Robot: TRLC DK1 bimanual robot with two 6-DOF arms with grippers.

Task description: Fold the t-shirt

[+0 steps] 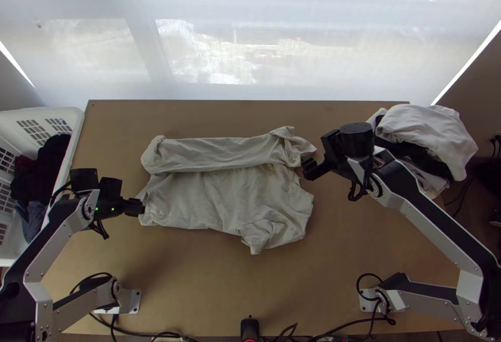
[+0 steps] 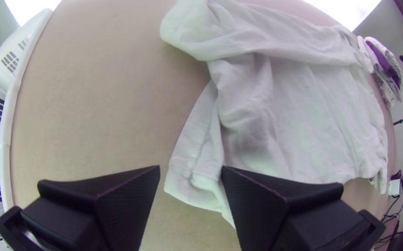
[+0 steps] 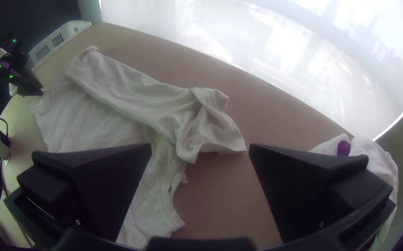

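A whitish t-shirt point(image 1: 225, 198) lies on the table, its far side folded over in a long strip toward the near side; a near corner is crumpled. At the shirt's left edge is my left gripper point(image 1: 139, 207). In the left wrist view that gripper point(image 2: 191, 172) stands open above the shirt's corner point(image 2: 196, 179), one finger over the cloth. Just beyond the shirt's right end is my right gripper point(image 1: 308, 170). The right wrist view shows this gripper point(image 3: 200, 148) open, with the bunched end of the folded strip point(image 3: 206, 125) in front of it.
A white basket point(image 1: 75, 130) with dark clothes point(image 1: 50, 163) stands at the left edge. A heap of white and dark cloth point(image 1: 432, 135) lies at the table's right, beside the right arm. Cables point(image 1: 338, 329) run along the near edge. Bare table point(image 1: 206, 279) lies nearer than the shirt.
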